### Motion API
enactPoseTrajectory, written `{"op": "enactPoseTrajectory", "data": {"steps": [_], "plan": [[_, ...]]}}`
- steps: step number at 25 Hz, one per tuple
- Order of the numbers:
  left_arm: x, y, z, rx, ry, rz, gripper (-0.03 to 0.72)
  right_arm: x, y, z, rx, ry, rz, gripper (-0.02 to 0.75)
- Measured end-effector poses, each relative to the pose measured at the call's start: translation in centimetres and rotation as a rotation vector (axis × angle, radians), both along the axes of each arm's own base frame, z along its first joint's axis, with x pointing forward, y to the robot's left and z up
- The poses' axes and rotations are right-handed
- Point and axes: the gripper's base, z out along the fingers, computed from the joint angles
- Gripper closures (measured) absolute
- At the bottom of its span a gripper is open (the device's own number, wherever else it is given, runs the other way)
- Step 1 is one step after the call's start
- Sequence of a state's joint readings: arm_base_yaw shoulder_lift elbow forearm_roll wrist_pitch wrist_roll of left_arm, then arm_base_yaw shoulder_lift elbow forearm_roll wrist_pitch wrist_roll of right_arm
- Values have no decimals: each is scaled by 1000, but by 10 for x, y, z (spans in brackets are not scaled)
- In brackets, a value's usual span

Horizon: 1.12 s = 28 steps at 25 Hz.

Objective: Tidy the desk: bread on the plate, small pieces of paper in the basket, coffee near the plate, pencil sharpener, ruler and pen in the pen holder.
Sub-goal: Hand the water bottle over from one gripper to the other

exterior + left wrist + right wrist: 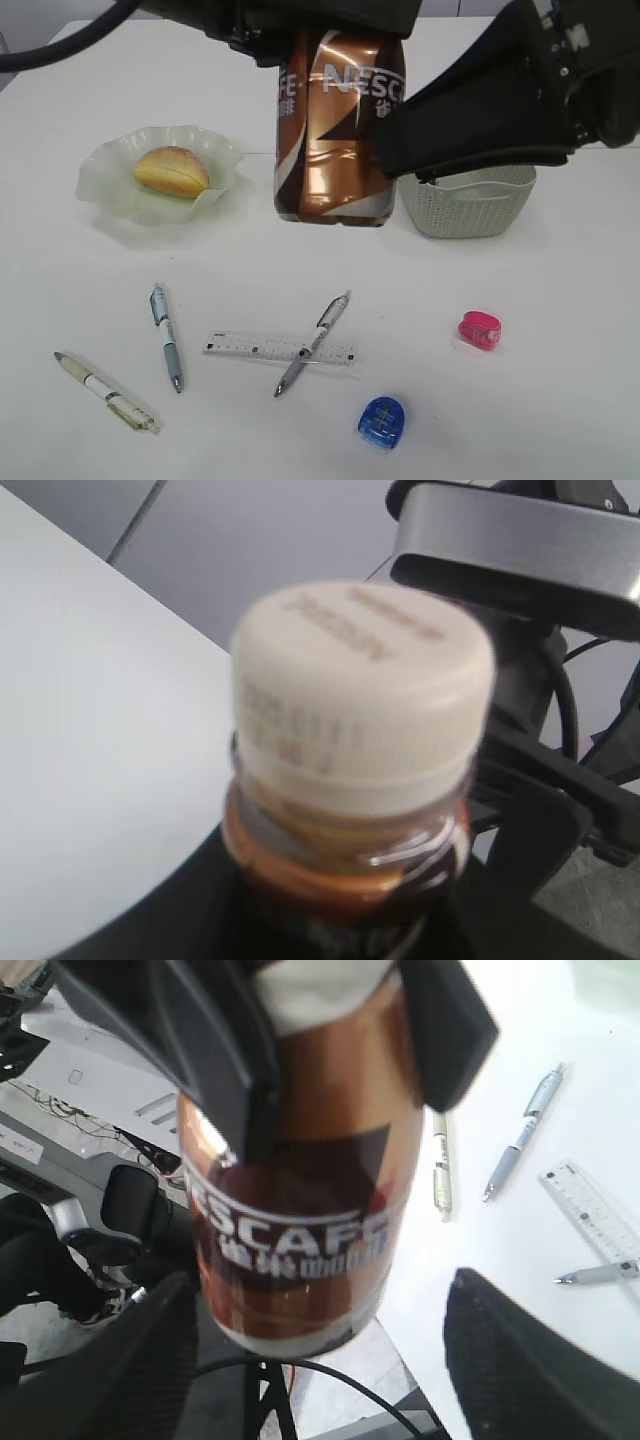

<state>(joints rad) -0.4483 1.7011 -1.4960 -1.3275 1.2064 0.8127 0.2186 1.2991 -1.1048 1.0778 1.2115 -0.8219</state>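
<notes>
We see the coffee [338, 130] clamped in the left gripper [330, 1050] at top centre, seemingly airborne, right gripper [320, 1360] apart.

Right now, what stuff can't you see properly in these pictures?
- Top of the coffee: exterior view, cut off behind the black arms.
- Inside of the basket: exterior view, the right arm covers it, so any paper cannot be told.
- Pen holder: in no view.
- Left gripper fingers: left wrist view, hidden under the bottle's cap.
- Ruler markings: too small to read.
</notes>
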Motion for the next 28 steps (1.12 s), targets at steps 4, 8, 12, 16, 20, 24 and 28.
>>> {"op": "enactPoseTrajectory", "data": {"steps": [4,8,12,16,20,24,28], "plan": [[2,3,0,6,3,13,409,1,-2,2,-35,-27,5,147],[2,4,-2,26,-2,12,409,2,-4,3,-98,-57,13,147],[3,4,-3,40,-5,11,409,2,-9,-3,-178,-57,8,153],[3,4,-4,41,-4,11,409,3,-15,-10,-276,-38,-14,155],[3,4,-5,53,-10,10,409,8,-25,-15,-403,-32,-93,156],[3,5,-6,72,-16,9,409,17,-37,-10,-522,-36,-237,156],[3,5,-7,78,-19,8,409,24,-55,-9,-627,-3,-427,156]]}}
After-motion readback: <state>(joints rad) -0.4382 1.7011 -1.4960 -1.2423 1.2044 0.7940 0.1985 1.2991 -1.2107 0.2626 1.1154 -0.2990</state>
